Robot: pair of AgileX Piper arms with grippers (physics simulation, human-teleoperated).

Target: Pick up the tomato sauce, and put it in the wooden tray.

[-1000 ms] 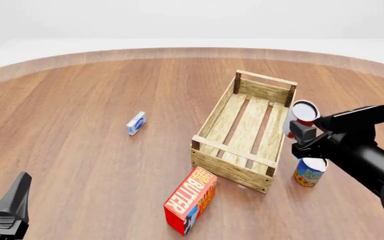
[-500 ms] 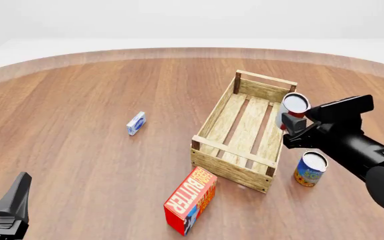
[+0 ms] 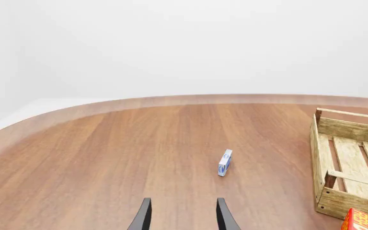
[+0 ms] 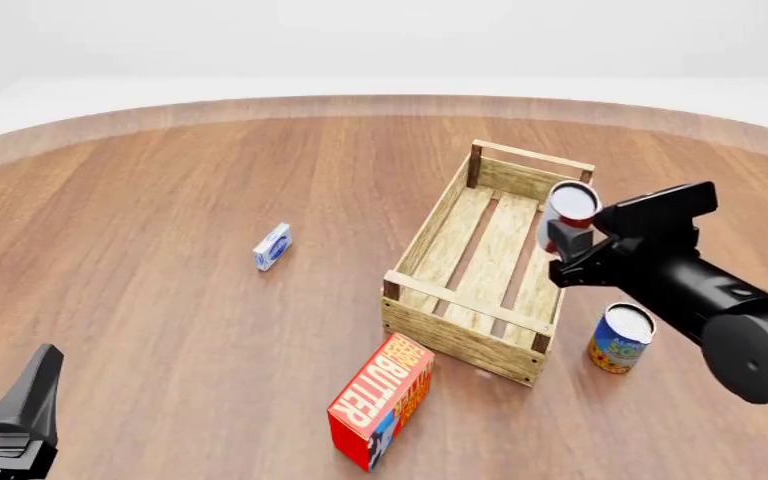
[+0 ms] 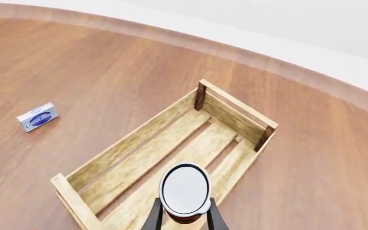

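Here the right tool is clamped on the tomato sauce, its two dark fingers pressed against the sides of the can, which is carried in the air with its silver-white top tilted toward the front camera. Directly beneath the tool lies the wooden tray, and the can hangs above the tray's right-hand slats, close to its right wall, not touching the wood. Behind and below the tool on the right, outside the tray, a blue-and-yellow can stands upright on the worktop. A red butter box lies just beside the tray's near corner. The left tool sits low at the near left edge, well apart from everything, its fingers spread with nothing between them; ahead of it a small blue-and-white packet stands on edge on the worktop.
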